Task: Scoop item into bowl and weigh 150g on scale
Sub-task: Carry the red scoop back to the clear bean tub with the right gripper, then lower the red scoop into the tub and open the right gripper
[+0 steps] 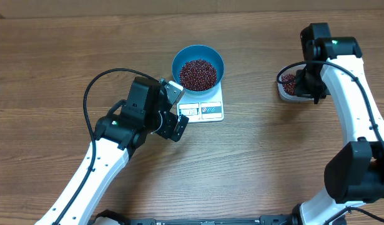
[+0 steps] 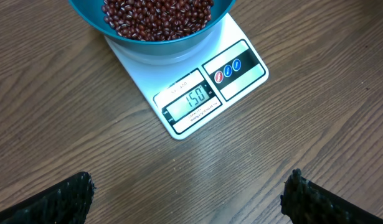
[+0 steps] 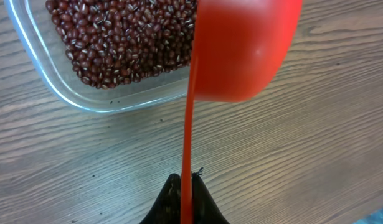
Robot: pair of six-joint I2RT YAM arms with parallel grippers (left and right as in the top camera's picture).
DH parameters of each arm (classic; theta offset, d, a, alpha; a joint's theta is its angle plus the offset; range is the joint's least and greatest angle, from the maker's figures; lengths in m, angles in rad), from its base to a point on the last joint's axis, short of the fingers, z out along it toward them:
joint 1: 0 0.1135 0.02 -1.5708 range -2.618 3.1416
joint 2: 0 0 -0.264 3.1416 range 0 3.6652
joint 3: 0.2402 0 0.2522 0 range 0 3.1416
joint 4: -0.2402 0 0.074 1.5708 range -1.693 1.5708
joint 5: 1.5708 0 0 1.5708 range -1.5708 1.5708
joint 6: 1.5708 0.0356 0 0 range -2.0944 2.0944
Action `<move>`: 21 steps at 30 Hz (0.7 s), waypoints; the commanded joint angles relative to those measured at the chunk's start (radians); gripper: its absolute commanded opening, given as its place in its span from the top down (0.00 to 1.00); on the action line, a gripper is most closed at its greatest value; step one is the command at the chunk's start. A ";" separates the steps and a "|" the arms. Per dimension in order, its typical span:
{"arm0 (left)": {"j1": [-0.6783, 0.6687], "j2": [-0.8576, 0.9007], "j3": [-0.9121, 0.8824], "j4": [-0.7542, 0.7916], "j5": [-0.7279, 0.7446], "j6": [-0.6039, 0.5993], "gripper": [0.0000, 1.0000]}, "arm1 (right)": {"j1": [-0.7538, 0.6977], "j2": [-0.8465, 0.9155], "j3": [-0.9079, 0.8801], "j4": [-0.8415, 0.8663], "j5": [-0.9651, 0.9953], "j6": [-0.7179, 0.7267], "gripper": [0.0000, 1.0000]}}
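Blue plastic bowl [image 1: 198, 50], filled with red-brown beans [image 1: 198, 74], is being borne by the white scale [image 1: 207, 110], where 150 is being displayed. The left gripper [image 2: 190, 202] is being held spread apart near the scale. A red scoop [image 3: 247, 50] is being pinched by the right gripper [image 3: 186, 199] beside the clear tub [image 3: 85, 102].

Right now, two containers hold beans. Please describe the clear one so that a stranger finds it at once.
On the wooden table, look to the right side, away from the white scale in the middle. There the clear tub sits directly on the wood, rounded-rectangular in shape. Unlike the round blue bowl on the scale, it is see-through.
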 commanded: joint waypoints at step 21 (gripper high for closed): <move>-0.006 0.008 -0.003 0.004 -0.005 -0.006 0.01 | -0.443 -0.143 -0.246 0.241 -1.171 -0.134 0.96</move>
